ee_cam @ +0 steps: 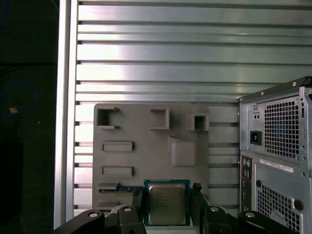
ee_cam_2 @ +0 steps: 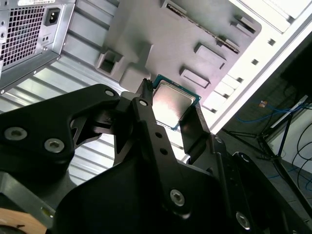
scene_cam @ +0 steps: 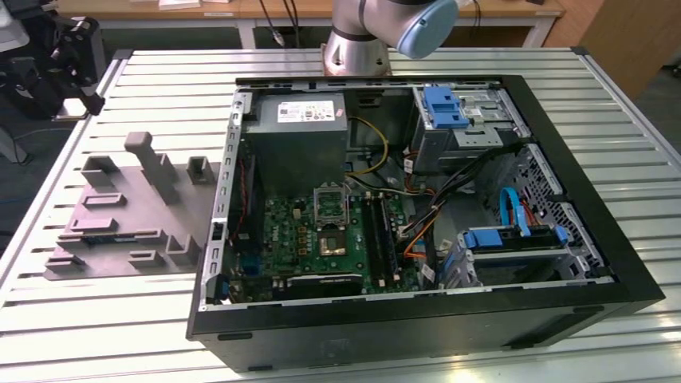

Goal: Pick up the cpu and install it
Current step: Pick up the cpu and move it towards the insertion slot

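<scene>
**Cpu clamped in gripper, held clear above tray**

1. Gripper. In both wrist views the gripper (ee_cam: 166, 197) has its two black fingers (ee_cam: 138, 201) closed against opposite edges of the cpu (ee_cam: 166, 205), clamped on it. The silvery top faces the first wrist camera. The chip hangs above the grey moulded tray (ee_cam: 146, 141), with no contact between them.

2. Writing. The cpu's top carries faint print, which is not legible. A white label (scene_cam: 301, 112) sits on the grey metal box (scene_cam: 303, 148), and its text is too small to make out.

3. Containers. In the exterior view the tray (scene_cam: 117, 231) lies on the slatted metal surface (scene_cam: 107, 327), at nine o'clock from the open computer case (scene_cam: 426, 323) and just beside it. Its moulded pockets and upright posts show no chip. Inside the case the grey box sits at eleven o'clock and the green circuit board (scene_cam: 303, 247) at seven. The silver-framed socket (scene_cam: 330, 199) lies near the centre. Blue-fronted drive bays (scene_cam: 442, 108) sit at one and four o'clock. The arm's base (scene_cam: 356, 48) stands at twelve o'clock beyond the case.
</scene>
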You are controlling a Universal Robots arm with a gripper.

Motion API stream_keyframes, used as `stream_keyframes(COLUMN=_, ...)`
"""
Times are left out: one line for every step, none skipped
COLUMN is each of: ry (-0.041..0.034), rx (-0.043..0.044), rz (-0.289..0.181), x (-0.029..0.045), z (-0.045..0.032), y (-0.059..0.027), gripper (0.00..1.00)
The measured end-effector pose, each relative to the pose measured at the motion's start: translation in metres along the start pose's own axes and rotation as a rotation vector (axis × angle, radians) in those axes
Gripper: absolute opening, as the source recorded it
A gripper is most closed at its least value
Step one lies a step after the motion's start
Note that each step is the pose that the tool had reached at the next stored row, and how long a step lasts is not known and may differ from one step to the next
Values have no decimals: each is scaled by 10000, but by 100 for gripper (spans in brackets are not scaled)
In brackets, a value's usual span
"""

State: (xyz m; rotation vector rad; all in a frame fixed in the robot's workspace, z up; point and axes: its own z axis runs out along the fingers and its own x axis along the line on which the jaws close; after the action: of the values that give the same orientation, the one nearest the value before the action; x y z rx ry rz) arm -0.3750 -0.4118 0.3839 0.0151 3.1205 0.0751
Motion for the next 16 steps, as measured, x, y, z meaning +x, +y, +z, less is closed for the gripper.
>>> stream_keyframes(ry=0, rx=0, rz=0, x=-5, z=0, y=0, gripper=47)
stream_keyframes(ry=0, rx=0, rz=1, x=-10, z=0, y=1, gripper=47)
stream_keyframes(ry=0, rx=0, rz=1, x=-14, z=0, y=1, gripper=47)
stream_keyframes(ry=-1, rx=0, rz=1, x=-17, z=1, y=0, gripper=47)
stream_keyframes(ry=-1, rx=-1, rz=0, x=-20, z=1, y=0, gripper=47)
stream_keyframes(ry=0, rx=0, rz=0, x=-24, z=0, y=0, gripper=47)
stream_keyframes(ry=0, rx=0, rz=1, x=-26, z=0, y=0, gripper=47)
stream_keyframes(ry=0, rx=0, rz=1, x=-28, z=1, y=0, gripper=47)
stream_keyframes(ry=0, rx=0, rz=0, x=-31, z=1, y=0, gripper=47)
stream_keyframes(ry=0, rx=0, rz=0, x=-34, z=0, y=0, gripper=47)
stream_keyframes(ry=0, rx=0, rz=1, x=-36, z=1, y=0, gripper=47)
stream_keyframes(ry=1, rx=1, rz=0, x=-40, z=0, y=1, gripper=47)
stream_keyframes(ry=0, rx=0, rz=-1, x=-45, z=1, y=0, gripper=47)
stream_keyframes(ry=0, rx=0, rz=0, x=-46, z=1, y=0, gripper=47)
stream_keyframes(ry=0, rx=0, rz=0, x=-78, z=10, y=0, gripper=47)
stream_keyframes(ry=0, rx=0, rz=0, x=-88, z=21, y=0, gripper=47)
